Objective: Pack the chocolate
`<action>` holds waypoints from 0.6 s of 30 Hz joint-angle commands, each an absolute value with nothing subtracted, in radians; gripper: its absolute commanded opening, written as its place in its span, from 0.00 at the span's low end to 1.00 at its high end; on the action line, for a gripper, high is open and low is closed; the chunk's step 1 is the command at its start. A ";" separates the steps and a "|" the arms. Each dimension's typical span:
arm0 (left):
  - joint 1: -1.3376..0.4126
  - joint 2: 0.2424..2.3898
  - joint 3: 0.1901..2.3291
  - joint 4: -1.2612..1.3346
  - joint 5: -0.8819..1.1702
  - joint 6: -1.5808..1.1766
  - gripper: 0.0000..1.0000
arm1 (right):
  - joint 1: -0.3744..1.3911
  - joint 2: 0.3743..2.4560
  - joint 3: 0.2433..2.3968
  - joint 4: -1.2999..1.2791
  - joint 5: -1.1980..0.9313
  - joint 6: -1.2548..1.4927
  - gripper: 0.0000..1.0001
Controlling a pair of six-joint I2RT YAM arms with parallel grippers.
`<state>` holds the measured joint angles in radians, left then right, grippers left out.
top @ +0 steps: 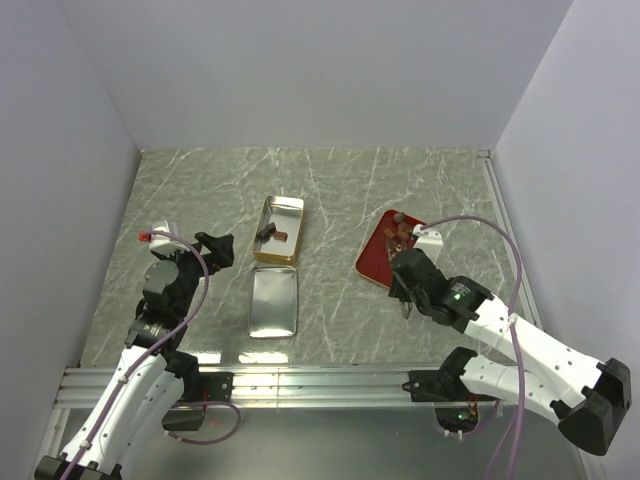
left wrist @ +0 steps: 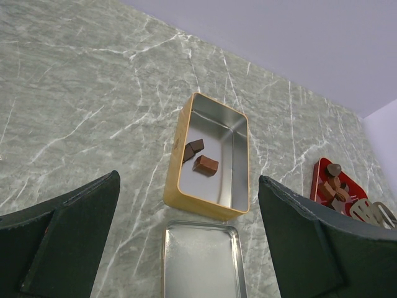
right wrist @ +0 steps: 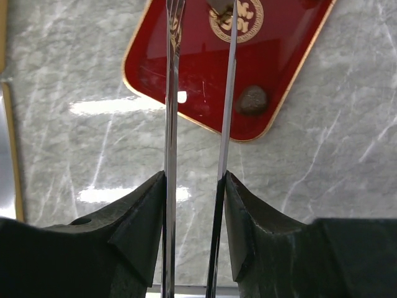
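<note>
The gold tin [top: 278, 230] stands open mid-table with three chocolate chunks [left wrist: 205, 164] inside it. Several more chocolate chunks [top: 398, 232] lie on the red tray [top: 378, 262] to the right. My right gripper [top: 405, 285] is shut on metal tongs [right wrist: 170, 93], whose two arms reach out over the tray [right wrist: 291, 56]. One chunk [right wrist: 252, 100] lies just right of the tongs' arms, and another shows at the tips at the top edge. My left gripper [top: 215, 250] is open and empty, left of the tin; in the left wrist view [left wrist: 189, 180] its fingers frame the tin.
The tin's silver lid [top: 273, 302] lies upside down just in front of the tin, also in the left wrist view [left wrist: 201, 261]. White walls close in the marble table on three sides. A metal rail runs along the near edge [top: 330, 378].
</note>
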<state>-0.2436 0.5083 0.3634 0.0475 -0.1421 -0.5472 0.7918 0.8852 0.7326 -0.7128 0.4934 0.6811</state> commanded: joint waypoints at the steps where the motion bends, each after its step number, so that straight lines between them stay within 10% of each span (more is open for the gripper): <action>1: -0.247 0.505 0.360 0.083 -0.126 -0.561 0.99 | 0.750 0.862 0.713 -0.657 0.473 0.641 0.48; 18: -0.247 0.506 0.360 0.086 -0.124 -0.560 0.99 | 0.627 0.903 0.672 -0.549 0.354 0.557 0.50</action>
<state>-0.2436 0.5083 0.3634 0.0475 -0.1421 -0.5472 0.6456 0.8951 0.6781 -0.6155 0.3637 0.5819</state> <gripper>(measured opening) 0.995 0.505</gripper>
